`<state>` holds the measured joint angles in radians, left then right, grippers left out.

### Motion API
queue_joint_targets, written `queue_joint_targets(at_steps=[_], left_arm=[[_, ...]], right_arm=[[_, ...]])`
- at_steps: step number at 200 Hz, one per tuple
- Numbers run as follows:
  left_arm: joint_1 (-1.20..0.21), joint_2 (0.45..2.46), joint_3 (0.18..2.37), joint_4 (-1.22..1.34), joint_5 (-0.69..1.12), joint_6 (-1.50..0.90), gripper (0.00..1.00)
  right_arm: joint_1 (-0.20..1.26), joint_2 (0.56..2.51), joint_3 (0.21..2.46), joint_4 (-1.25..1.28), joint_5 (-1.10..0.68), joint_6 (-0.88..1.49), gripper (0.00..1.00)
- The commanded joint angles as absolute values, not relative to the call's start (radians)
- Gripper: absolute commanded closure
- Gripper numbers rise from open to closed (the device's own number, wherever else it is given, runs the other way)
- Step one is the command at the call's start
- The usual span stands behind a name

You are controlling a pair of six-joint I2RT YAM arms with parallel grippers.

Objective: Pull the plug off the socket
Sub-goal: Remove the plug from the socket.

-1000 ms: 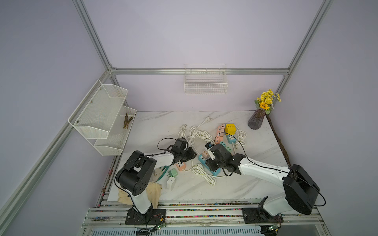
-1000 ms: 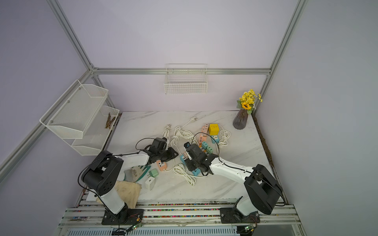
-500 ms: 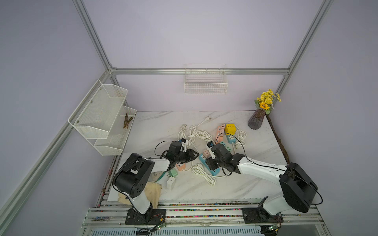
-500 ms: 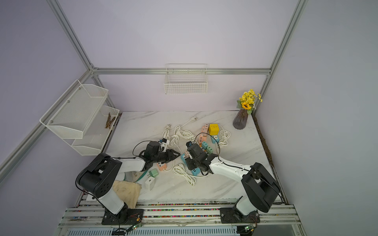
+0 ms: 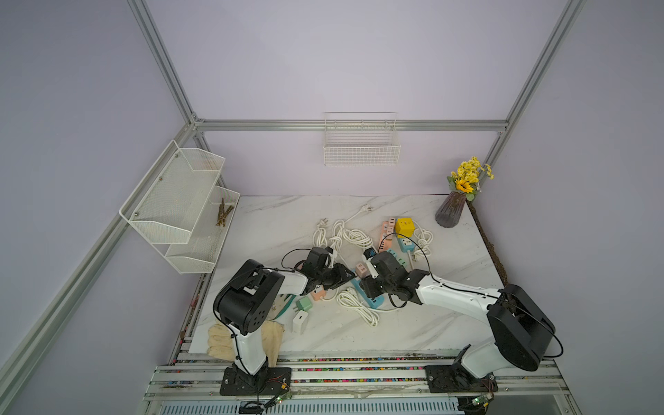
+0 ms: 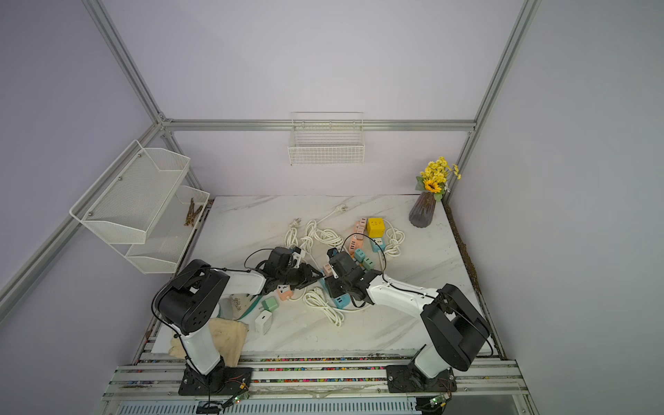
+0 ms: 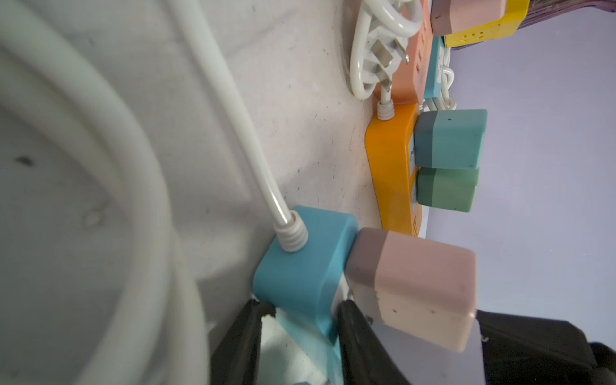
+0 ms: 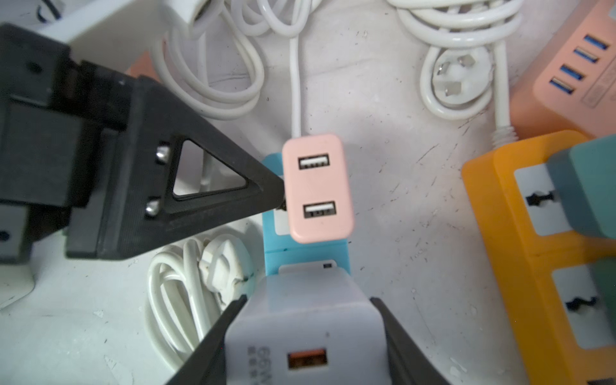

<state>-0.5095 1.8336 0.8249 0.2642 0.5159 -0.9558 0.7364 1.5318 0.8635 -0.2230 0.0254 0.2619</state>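
Since the earlier frames the left gripper (image 5: 348, 277) has come forward over the table (image 8: 400, 100) to the cord end of the strip (image 7: 300, 266). The right arm has hardly moved.

The left gripper is turned on its side. One finger lies low by the table and the other rests on the top face of the strip, with its tip against the base of the pink plug (image 8: 316, 188). The jaws look pinched on the edge of the strip, though the contact of the lower finger is not fully clear. I judge the purpose is to hold the socket down, so that the light strip does not rise together with the plug.

The right gripper (image 8: 308, 300) is closed on the white plug (image 8: 306, 333) from above, one jaw on each side. This plug stands on the strip just beside the pink plug and appears to be seated in its socket.

The next move probably calls for a straight pull upward by the right arm. A tilted pull could jam the pins, or the strip could slip out of the pinch.
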Motion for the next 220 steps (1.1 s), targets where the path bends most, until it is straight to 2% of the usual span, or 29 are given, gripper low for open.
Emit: queue_joint_targets(at_steps=[1,43,73,104,123,133,150,179,202,220], left_arm=[[-0.531,1.852,0.864,0.14,0.443,-0.973,0.6],[-0.541,1.865,0.892,0.057,0.395,-0.97,0.6],[-0.54,1.877,0.916,-0.022,0.341,-0.954,0.61],[-0.537,1.908,0.931,-0.037,0.335,-0.95,0.62],[-0.537,1.921,0.937,-0.04,0.34,-0.947,0.62],[-0.537,1.923,0.938,-0.041,0.339,-0.944,0.62],[-0.535,1.923,0.942,-0.044,0.339,-0.937,0.62],[-0.535,1.915,0.94,-0.044,0.338,-0.933,0.62],[-0.535,1.908,0.942,-0.039,0.342,-0.918,0.63],[-0.535,1.885,0.937,-0.012,0.365,-0.883,0.62]], right_arm=[[0.741,1.566,0.868,-0.123,0.003,0.294,0.79],[0.775,1.611,0.903,-0.108,-0.062,0.341,0.79],[0.76,1.549,0.89,-0.168,0.088,0.351,0.79],[0.763,1.476,0.856,-0.117,0.042,0.309,0.81],[0.85,1.531,0.926,-0.203,0.22,0.275,0.82],[0.867,1.575,0.956,-0.241,0.255,0.289,0.82],[0.865,1.579,0.966,-0.257,0.255,0.32,0.82],[0.829,1.459,0.902,-0.195,0.173,0.353,0.82],[0.814,1.409,0.882,-0.208,0.206,0.339,0.81],[0.787,1.369,0.861,-0.195,0.158,0.323,0.81]])
